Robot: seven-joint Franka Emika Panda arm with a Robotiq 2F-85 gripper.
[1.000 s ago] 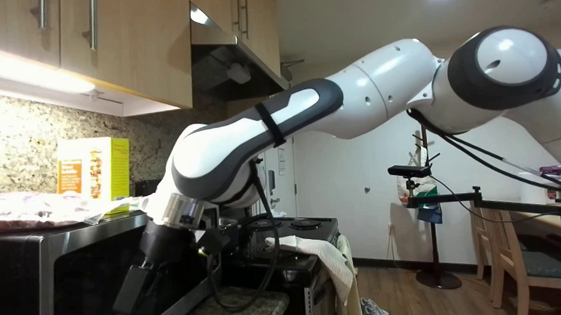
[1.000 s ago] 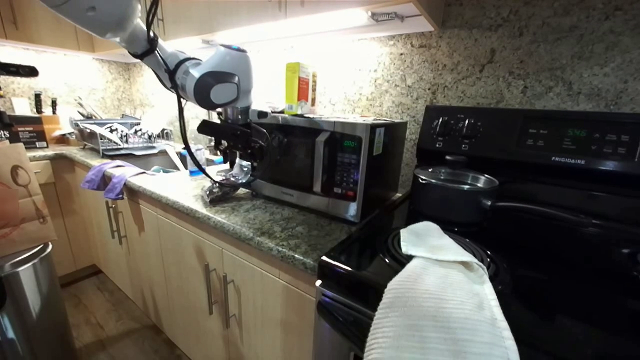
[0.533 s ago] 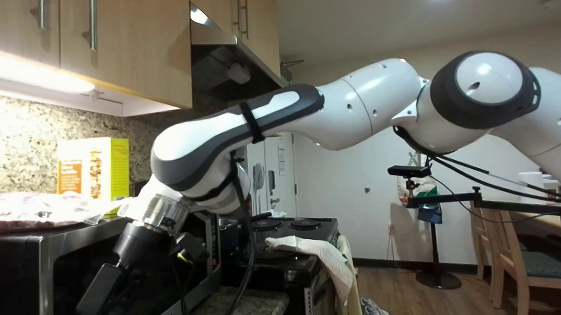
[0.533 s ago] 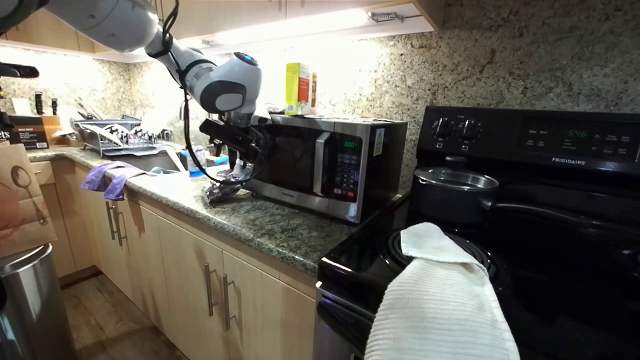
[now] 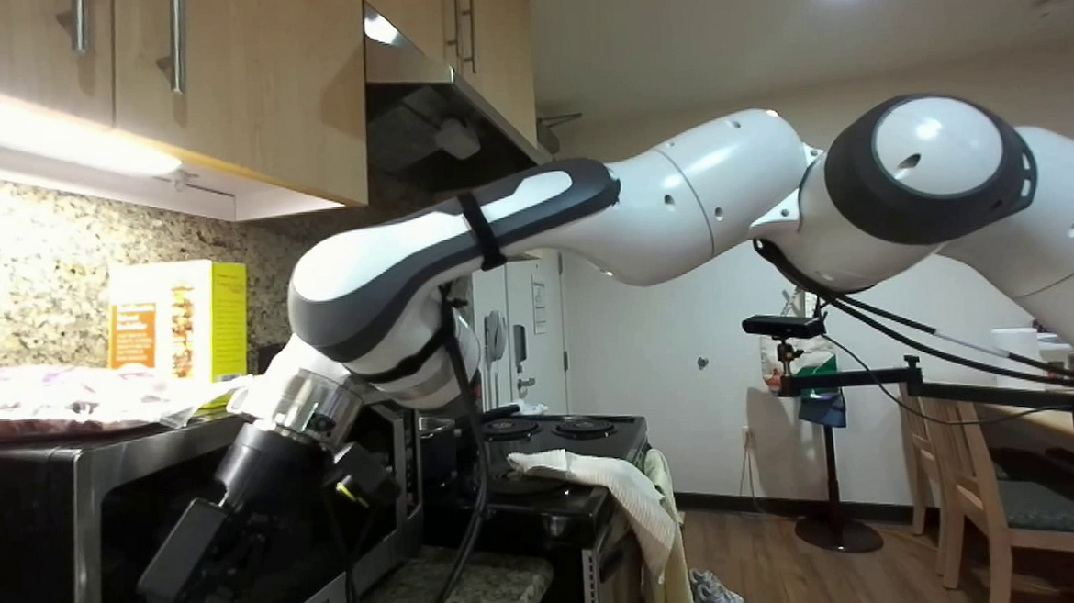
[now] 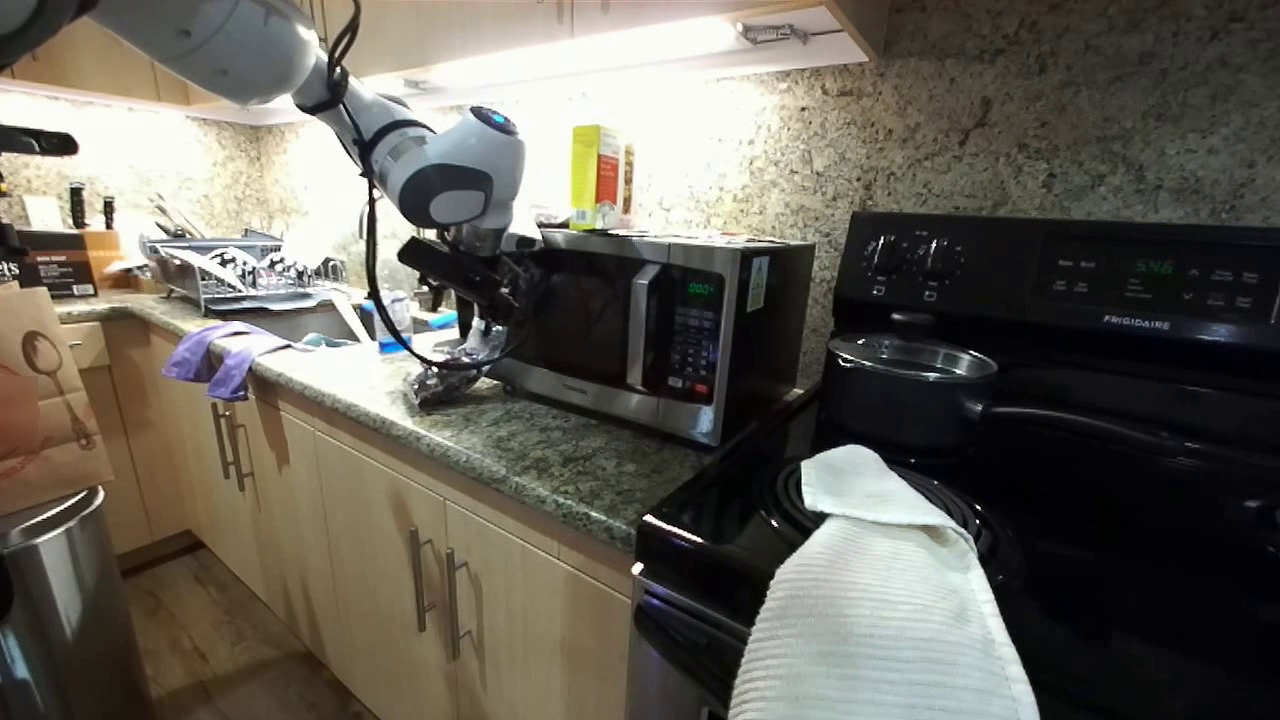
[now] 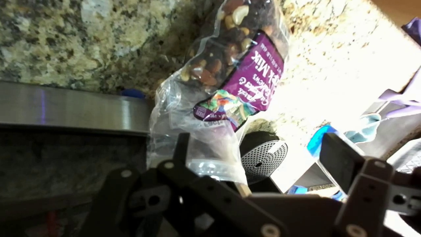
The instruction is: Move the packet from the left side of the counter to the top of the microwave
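The packet (image 7: 260,75) is a clear bag of nuts with a purple label, lying on the speckled stone counter (image 7: 82,49) beside the microwave's base (image 7: 75,108). In an exterior view, the packet (image 6: 445,382) looks crinkly and silvery at the microwave's left front. The microwave (image 6: 590,320) also shows in an exterior view (image 5: 90,545). My gripper (image 7: 255,141) is open. Its left finger overlaps the packet's clear upper end; its right finger stands apart. I cannot tell if the left finger touches the packet. In an exterior view, my gripper (image 6: 490,315) tilts down right above the packet.
Another bag (image 5: 55,405) and a yellow box (image 5: 228,322) stand on the microwave, under wooden cabinets (image 5: 241,87). A round perforated black item (image 7: 263,158) is close to the packet. Purple gloves (image 6: 225,350), a dish rack (image 6: 250,275) and a pot (image 6: 900,400) on the stove are nearby.
Over the first half second, my arm shifted and my gripper tilted, moving left in an exterior view. Since then it is nearly still. The packet has not visibly moved.
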